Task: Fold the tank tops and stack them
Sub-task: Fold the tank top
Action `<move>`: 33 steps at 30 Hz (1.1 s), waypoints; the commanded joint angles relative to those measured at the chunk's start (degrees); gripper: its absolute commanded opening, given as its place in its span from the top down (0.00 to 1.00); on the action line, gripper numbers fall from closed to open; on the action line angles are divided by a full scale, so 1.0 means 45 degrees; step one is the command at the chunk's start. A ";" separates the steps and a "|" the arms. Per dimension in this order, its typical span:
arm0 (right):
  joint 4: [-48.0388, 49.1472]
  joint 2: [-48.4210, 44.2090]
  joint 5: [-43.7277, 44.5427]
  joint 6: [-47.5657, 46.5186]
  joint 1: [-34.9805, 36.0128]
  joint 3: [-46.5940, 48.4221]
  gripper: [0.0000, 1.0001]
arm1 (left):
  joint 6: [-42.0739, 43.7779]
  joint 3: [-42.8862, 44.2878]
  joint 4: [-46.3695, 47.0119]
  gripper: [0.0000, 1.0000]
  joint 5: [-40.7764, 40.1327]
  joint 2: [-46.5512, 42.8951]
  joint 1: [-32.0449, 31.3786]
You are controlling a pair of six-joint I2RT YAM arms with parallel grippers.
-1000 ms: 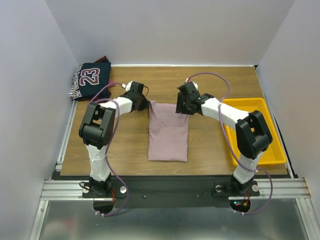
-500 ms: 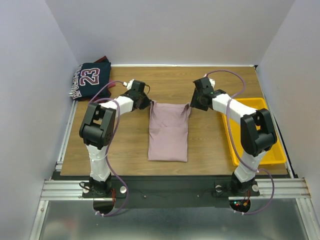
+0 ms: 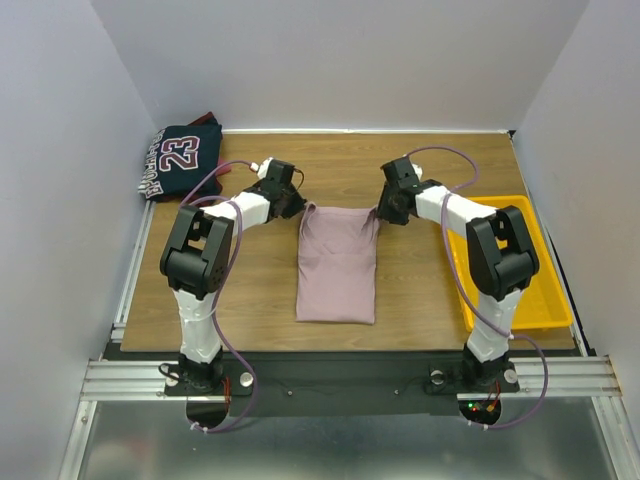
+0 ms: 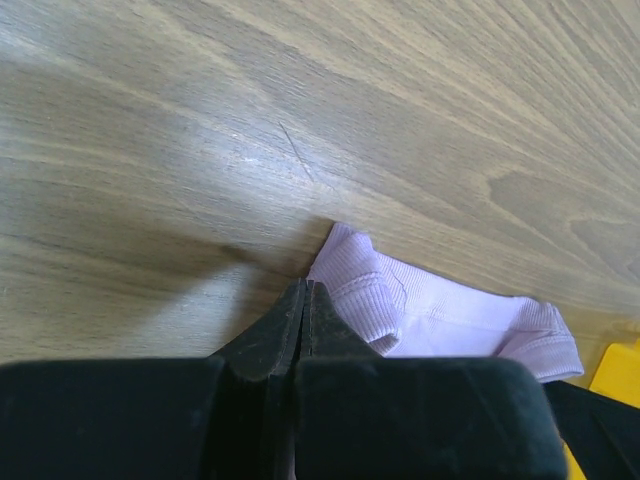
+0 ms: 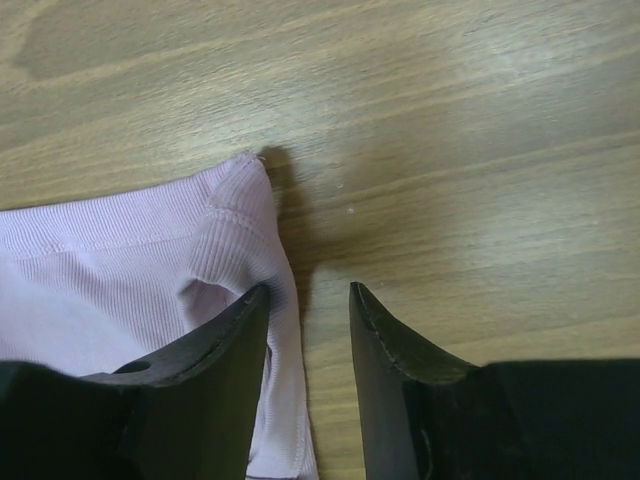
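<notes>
Wood-grain desk (image 3: 420,300) holds the whole job. The pink tank top (image 3: 337,265) lies flat in the middle as a long narrow panel running from near the front edge toward the back. The navy "23" top (image 3: 185,160) is heaped in the far-left corner, and a yellow tray (image 3: 556,300) sits along the right edge. I judge the pink one is already folded lengthwise and is due its crosswise fold, so nothing is stacked yet. That fold calls for a grip on both far corners at once, then carrying them together toward the front edge so the panel halves squarely. My left gripper (image 3: 296,205) is at the far-left corner of the cloth. Its fingers (image 4: 290,320) are pressed together with their tips at the ribbed hem, but I cannot tell whether any fabric is nipped between them. My right gripper (image 3: 382,212) is at the far-right corner with its fingers (image 5: 235,330) spread. One finger rests on the cloth's side edge and the other is over bare wood just beside it, so that corner is unheld and needs a pinch first.
</notes>
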 commanded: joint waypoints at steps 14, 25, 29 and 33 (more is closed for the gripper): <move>0.1112 0.0863 -0.0965 0.1147 0.0034 0.1245 0.60 | -0.0006 0.0142 0.0238 1.00 0.0060 -0.0940 -0.0303; 0.1620 0.1743 -0.1356 0.1459 0.0014 0.1519 0.66 | -0.0065 0.0318 0.0335 1.00 0.0060 -0.0627 -0.0537; 0.1601 0.1899 -0.1162 0.1401 0.0034 0.1500 0.66 | -0.0143 0.0220 0.0550 1.00 0.0080 -0.0432 -0.0615; 0.1601 0.2035 -0.0966 0.1284 0.0034 0.1441 0.66 | -0.0182 0.0259 0.0667 1.00 0.0470 -0.0198 -0.0635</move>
